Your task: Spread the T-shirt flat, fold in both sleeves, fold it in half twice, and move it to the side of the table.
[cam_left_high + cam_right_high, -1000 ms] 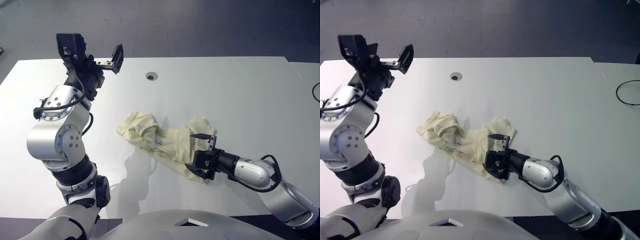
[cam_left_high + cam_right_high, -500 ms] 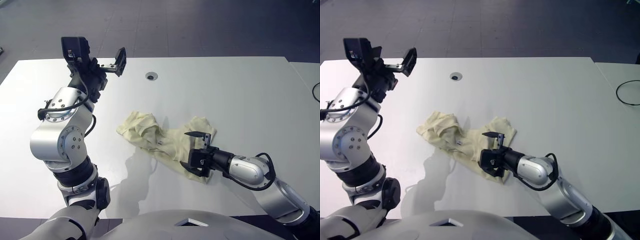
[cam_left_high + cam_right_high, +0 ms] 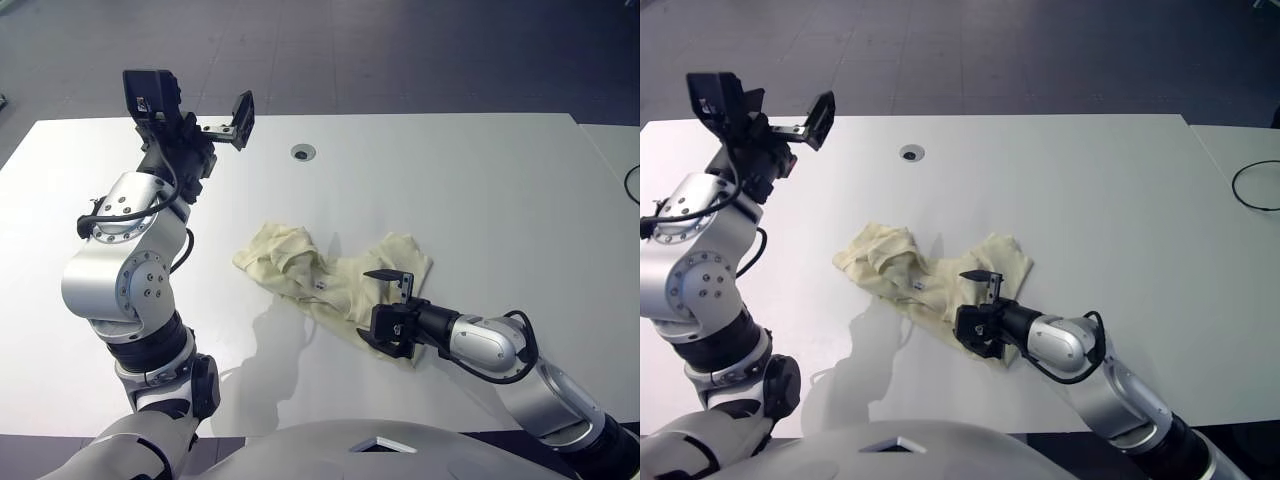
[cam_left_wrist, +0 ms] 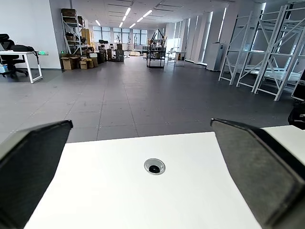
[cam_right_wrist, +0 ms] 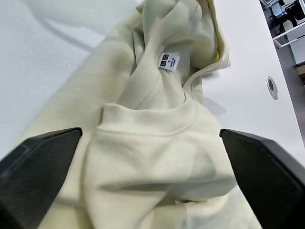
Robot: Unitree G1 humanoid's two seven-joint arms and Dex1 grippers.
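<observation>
A pale yellow T-shirt (image 3: 318,268) lies crumpled on a white table (image 3: 500,180), roughly at the middle of the table's width and toward the edge nearest the robot. It is bunched into folds rather than spread out, forming a long heap that runs from the robot's left, farther out, to its right, closer in. The right wrist view shows the ribbed neckline and a small white label (image 5: 168,61) sewn inside it, with bare tabletop at the upper left and right. The right gripper (image 3: 372,306) sits low at the shirt's near right end, its arm stretched over the table from the robot's right. Its two dark fingers (image 5: 40,171) are spread wide, one on each side of the bunched cloth, and they grip nothing; whether their tips touch the fabric cannot be told. The left gripper (image 3: 195,108) is held high above the far left part of the table, well apart from the shirt, on a bent arm. Its fingers (image 4: 33,162) are also wide apart and hold nothing, with bare tabletop between them. A small round cable hole (image 3: 302,152) is set in the table beyond the shirt, near the far edge. A dark loop of cable (image 3: 1255,185) lies on the neighbouring surface at the robot's far right.
</observation>
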